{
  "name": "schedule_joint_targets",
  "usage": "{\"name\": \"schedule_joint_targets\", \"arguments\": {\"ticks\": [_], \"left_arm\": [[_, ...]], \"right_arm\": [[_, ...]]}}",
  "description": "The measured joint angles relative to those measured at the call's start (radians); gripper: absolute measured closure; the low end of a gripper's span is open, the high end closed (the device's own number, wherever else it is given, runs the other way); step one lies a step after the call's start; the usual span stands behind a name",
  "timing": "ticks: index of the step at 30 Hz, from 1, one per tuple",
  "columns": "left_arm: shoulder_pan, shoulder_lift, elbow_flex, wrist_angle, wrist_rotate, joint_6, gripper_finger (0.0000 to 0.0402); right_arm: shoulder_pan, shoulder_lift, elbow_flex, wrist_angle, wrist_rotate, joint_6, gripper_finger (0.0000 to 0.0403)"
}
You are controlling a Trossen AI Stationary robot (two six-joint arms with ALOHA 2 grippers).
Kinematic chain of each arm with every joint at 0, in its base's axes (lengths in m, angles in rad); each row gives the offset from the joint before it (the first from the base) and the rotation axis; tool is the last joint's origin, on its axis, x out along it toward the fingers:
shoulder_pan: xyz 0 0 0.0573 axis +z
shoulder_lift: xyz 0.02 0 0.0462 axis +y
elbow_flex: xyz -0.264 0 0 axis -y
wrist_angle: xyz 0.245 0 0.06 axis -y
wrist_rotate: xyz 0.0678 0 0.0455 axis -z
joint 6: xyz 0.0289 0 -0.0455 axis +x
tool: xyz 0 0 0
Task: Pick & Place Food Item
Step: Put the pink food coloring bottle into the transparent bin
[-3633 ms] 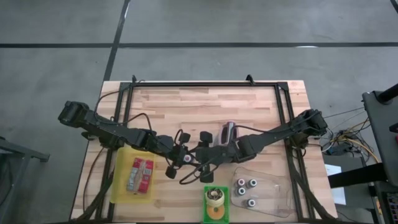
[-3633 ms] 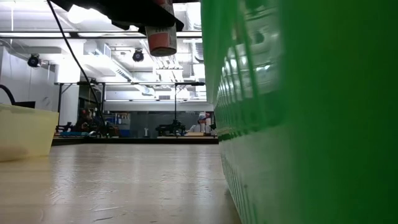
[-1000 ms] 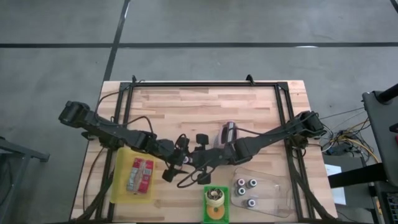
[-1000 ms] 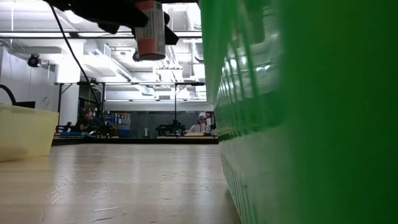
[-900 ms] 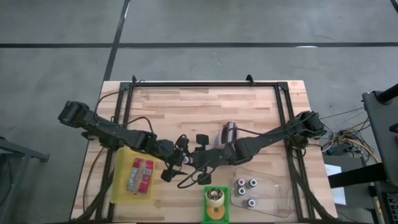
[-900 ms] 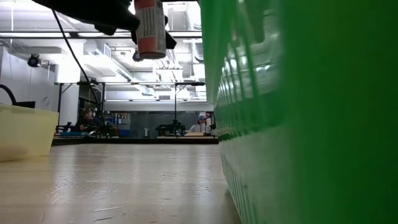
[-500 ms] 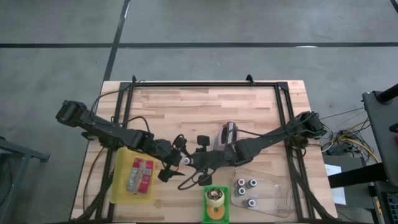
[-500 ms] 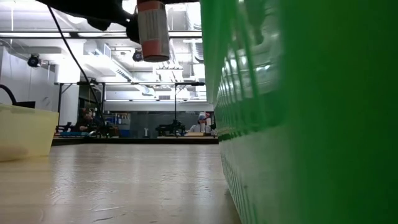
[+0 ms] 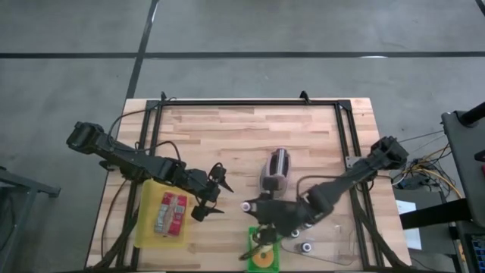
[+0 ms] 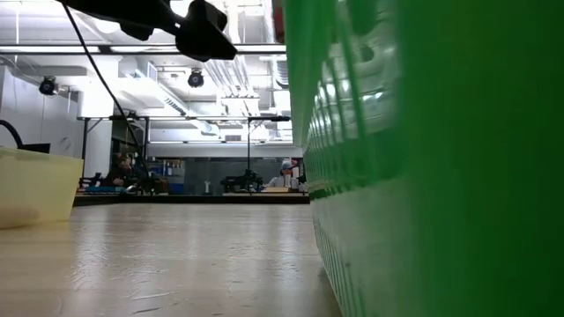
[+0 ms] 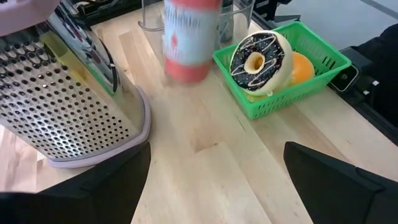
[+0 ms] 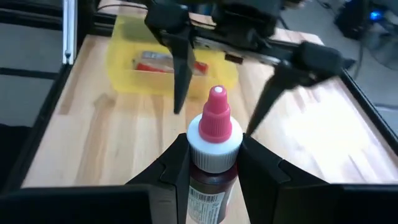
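Looking at it from left to right, we've got:
Yellow bin (image 9: pixel 148 224): sits on the left side of the tabletop (image 9: pixel 227 129), with red packets (image 9: pixel 170 213) lying inside.
Left hand (image 9: pixel 214 196): hangs just right of the yellow bin, fingers spread wide, nothing between them as far as we can see.
Grater (image 9: pixel 276 171): lies near the middle of the tabletop, between both arms.
Sauce bottle (image 12: pixel 212 163): red cap, white collar, dark label; we see it pinched upright between the fingers of the right hand (image 9: pixel 254 210), held up off the tabletop.
Green basket (image 9: pixel 263 252): at the front edge, holding a chocolate donut (image 11: pixel 260 60); the right hand is right by its rim.
Clear tray (image 9: pixel 333 243): right of the basket, a few small jars (image 9: pixel 306 246) in it.
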Motion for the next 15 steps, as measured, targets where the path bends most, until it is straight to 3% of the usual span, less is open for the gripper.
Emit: {"name": "schedule_joint_targets", "arguments": {"ticks": [7,15], "left_arm": [[0.0,-0.001,0.0,-0.016,-0.009,-0.003,0.0032],[0.0,-0.001,-0.002,-0.025,-0.009,-0.022,0.0032]], "right_arm": [[0.105,-0.03,-0.002,-0.201,0.184,0.226,0.0309],[0.213,-0.045,-0.003,-0.454,0.32,0.575,0.0309]]}}
